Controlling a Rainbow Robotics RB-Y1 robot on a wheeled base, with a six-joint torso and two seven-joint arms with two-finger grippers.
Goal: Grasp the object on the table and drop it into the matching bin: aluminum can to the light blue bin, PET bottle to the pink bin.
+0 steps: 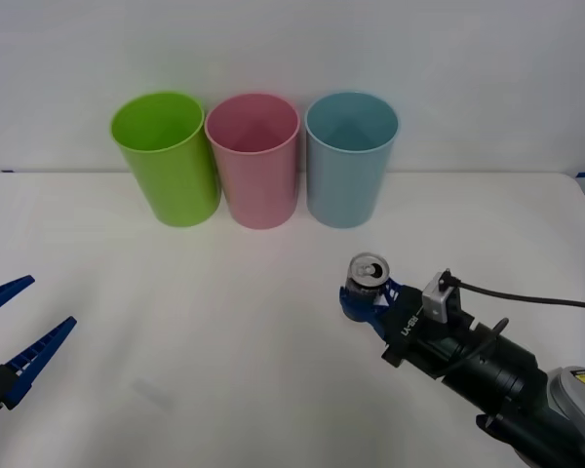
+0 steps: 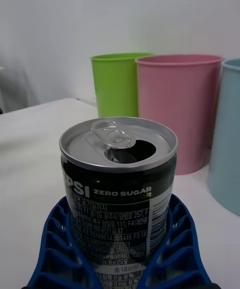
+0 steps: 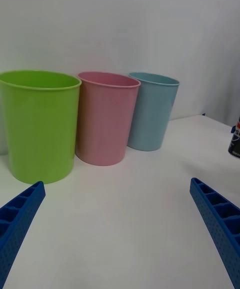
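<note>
Beyond the right gripper (image 1: 363, 304): light blue bin (image 1: 351, 159) just ahead, pink bin (image 1: 253, 159) beside it. Between its blue fingers (image 2: 60, 249), clamped low on the body: aluminum can (image 1: 368, 280), upright, opened. Probably light, thin-walled, slick; best gripped mid-body, gently. Left gripper (image 1: 19, 331) idle, spread wide.

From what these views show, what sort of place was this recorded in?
Probably a lab test bench for waste sorting, not a home: a plain white table against a bare wall, three colour-coded bins including pink bin and light blue bin, and one aluminum can in the right gripper.
</note>
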